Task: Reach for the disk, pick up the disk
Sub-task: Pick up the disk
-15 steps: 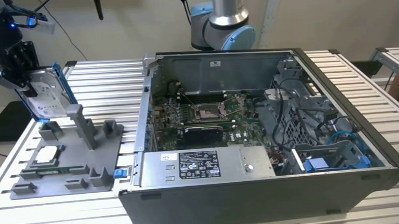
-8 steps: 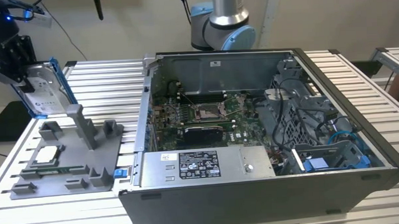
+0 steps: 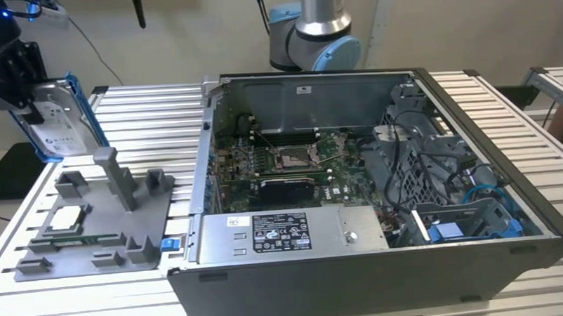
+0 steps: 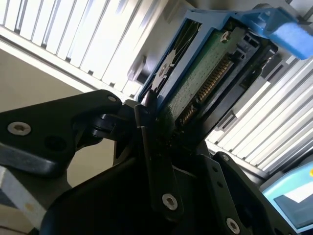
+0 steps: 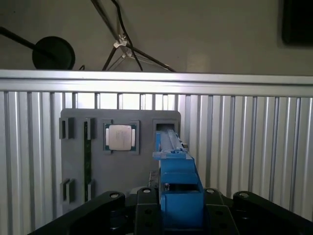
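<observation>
The disk (image 3: 63, 123), a silver-grey drive with a white label in a blue plastic frame, hangs upright in the air at the exterior view's left, above the grey fixture tray (image 3: 106, 227). My gripper (image 3: 31, 96) is shut on it from above. The second wrist view shows the disk's green circuit-board side (image 4: 205, 73) inside the blue frame, clamped between the black fingers (image 4: 151, 161). Seen edge-on in the first wrist view, the blue frame (image 5: 178, 186) sits between the two fingers, over the tray (image 5: 142, 166).
On the tray lie a small square silver chip (image 3: 64, 218) and several grey posts and slots (image 3: 119, 181). An open computer case (image 3: 377, 197) with its motherboard stands at the exterior view's right. Slatted metal table (image 3: 139, 107) runs beneath. The arm's base (image 3: 315, 37) is behind the case.
</observation>
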Tool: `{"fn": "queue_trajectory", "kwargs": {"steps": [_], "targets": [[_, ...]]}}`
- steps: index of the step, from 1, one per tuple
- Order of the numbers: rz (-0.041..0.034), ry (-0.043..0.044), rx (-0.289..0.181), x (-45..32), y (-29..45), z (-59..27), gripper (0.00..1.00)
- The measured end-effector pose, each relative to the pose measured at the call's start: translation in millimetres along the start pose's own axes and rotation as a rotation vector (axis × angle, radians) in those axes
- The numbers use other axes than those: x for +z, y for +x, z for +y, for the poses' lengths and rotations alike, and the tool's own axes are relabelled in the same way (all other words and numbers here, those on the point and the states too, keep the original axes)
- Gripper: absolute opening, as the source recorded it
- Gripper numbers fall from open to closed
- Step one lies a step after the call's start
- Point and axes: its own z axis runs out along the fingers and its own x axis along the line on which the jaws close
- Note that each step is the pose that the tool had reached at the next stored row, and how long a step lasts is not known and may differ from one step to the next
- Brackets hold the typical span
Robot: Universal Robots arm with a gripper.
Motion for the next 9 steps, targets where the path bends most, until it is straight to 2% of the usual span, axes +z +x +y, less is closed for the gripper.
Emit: {"fn": "queue_trajectory", "kwargs": {"steps": [9], "targets": [[0.0055, 0.0, 0.0, -16.2, -0.4, 0.2, 0.0]]}}
